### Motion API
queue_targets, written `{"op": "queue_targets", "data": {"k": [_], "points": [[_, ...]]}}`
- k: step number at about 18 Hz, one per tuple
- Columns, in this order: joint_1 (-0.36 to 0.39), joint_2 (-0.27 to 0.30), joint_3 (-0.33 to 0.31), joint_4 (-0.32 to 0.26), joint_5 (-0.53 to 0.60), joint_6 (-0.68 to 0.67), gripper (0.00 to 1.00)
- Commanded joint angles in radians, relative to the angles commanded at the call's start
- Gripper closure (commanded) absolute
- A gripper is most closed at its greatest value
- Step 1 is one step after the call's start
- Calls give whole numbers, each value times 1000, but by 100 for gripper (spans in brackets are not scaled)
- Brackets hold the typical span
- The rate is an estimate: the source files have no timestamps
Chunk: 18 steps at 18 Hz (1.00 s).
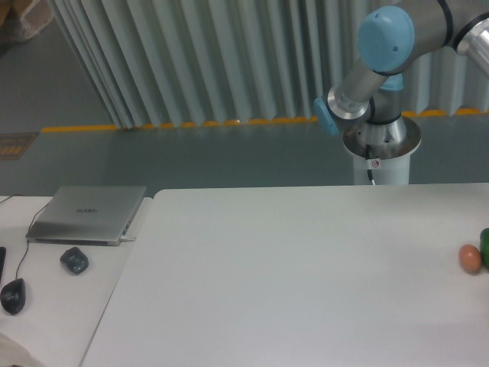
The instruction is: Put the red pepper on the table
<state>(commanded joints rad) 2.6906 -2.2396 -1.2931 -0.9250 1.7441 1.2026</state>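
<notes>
The pepper cannot be made out for certain in the camera view, so its place cannot be told from here. The bench, white and matte, fills the lower part of the picture. At its right edge lies an orange-brown egg, and just beside that, touching or nearly touching it, a dark green object cut off by the frame.

The arm rises from a round silver base behind the far edge of the bench; a grey link runs up to a blue-capped joint and on out of the top right corner. The fingers are out of frame, so whether they are released, clenched or grasping anything cannot be told.

To the left, a second white desk adjoins the bench. On it rests a closed silver laptop, with a dark mouse just in front of it and a black mouse near the left edge, its cable running up past the laptop.

Behind all this lie a grey floor with a yellow line and a wall of pale vertical slats
</notes>
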Motion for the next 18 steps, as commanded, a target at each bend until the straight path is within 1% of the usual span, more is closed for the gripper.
{"op": "queue_targets", "data": {"k": [2, 4, 5, 10, 12, 13, 16, 18], "points": [[0, 2, 0, -2, 0, -5, 66], [2, 6, 5, -3, -2, -5, 70], [2, 9, 3, -5, -6, -3, 80], [6, 26, 2, -14, -24, -3, 82], [24, 52, 8, -53, -67, -5, 82], [34, 73, 6, -86, -90, -2, 82], [38, 113, 14, -178, -133, -5, 82], [32, 135, 9, -204, -137, -6, 82]]}}
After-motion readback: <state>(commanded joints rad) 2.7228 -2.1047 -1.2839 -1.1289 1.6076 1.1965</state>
